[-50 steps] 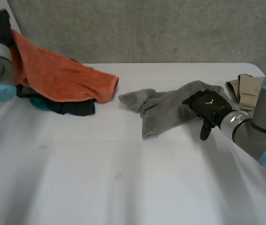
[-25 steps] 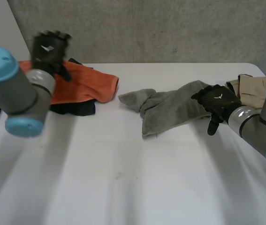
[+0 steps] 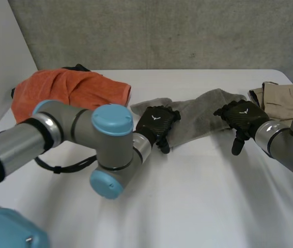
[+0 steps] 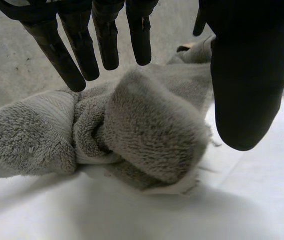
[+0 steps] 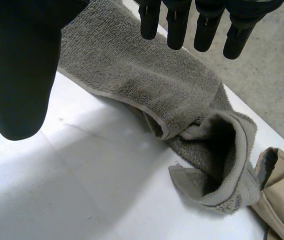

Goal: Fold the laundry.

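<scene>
A crumpled grey towel (image 3: 198, 116) lies across the table's far middle. My left hand (image 3: 155, 123) hovers over its bunched left end, fingers (image 4: 106, 35) straight and thumb spread wide, with the thick grey fold (image 4: 147, 130) just below the fingertips and nothing gripped. My right hand (image 3: 242, 116) is over the towel's right end. Its fingers (image 5: 174, 22) are straight above the towel (image 5: 147, 75) and its thumb stands off to the side over bare table. Both hands are open.
An orange cloth (image 3: 68, 93) lies heaped at the far left with a dark garment (image 3: 76, 67) behind it. A beige garment (image 3: 280, 101) sits at the far right, beside the towel's curled end (image 5: 282, 200). A concrete wall runs behind the table.
My left hand let go of the orange cloth, which dropped onto the pile, and swung right to the grey towel's left end. My right hand drifted slightly right.
</scene>
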Action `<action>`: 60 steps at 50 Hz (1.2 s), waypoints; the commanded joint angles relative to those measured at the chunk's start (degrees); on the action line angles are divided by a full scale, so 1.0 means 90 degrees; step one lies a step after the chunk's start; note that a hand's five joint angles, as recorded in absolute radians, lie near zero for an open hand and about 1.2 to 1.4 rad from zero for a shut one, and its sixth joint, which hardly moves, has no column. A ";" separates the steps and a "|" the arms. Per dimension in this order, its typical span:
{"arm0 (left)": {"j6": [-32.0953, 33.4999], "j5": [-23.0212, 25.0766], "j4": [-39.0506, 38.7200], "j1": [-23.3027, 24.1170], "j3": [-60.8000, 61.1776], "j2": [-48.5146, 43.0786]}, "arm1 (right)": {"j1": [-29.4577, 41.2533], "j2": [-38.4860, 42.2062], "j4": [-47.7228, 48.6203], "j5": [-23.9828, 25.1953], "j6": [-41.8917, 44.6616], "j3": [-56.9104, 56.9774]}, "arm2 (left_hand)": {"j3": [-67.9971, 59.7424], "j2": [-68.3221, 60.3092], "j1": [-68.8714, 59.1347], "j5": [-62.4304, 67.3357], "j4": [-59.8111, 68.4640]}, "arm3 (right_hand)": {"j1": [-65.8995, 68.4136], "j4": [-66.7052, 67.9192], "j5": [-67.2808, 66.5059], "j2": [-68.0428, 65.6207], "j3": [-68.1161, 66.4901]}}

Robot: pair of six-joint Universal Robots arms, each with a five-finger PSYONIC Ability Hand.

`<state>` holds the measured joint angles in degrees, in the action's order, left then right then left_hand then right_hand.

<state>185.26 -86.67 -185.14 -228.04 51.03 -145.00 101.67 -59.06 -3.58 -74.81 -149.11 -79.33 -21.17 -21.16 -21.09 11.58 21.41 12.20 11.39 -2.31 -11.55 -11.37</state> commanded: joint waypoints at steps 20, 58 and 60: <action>0.1223 -0.0859 -0.0540 -0.0044 0.0457 0.1272 | -0.0203 -0.0332 -0.0197 0.0030 -0.0831 -0.0170 | -0.6537 -0.6537 -0.6546 0.6491 0.6510 | -0.0244 -0.0154 0.0256 0.0173 0.0152; 0.1476 -0.0721 -0.0571 -0.0044 0.2816 0.3855 | 0.0754 -0.0030 0.1307 -0.1328 -0.3969 -0.0551 | -0.6537 -0.6537 -0.6546 0.6491 0.6510 | 0.0392 0.0482 -0.0380 -0.0463 -0.0484; 0.1379 -0.0731 -0.0571 -0.0024 0.2845 0.3963 | 0.0910 0.0253 0.1161 -0.1142 -0.4018 -0.0278 | -0.6537 -0.6537 -0.6546 0.6491 0.6510 | 0.0317 0.0406 -0.0305 -0.0388 -0.0409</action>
<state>199.32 -92.79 -191.17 -228.74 76.01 -111.15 108.64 -61.61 8.87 -92.62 -184.62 -86.09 -67.95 -68.56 -64.88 57.07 68.61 12.43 13.67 -4.12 -13.62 -13.92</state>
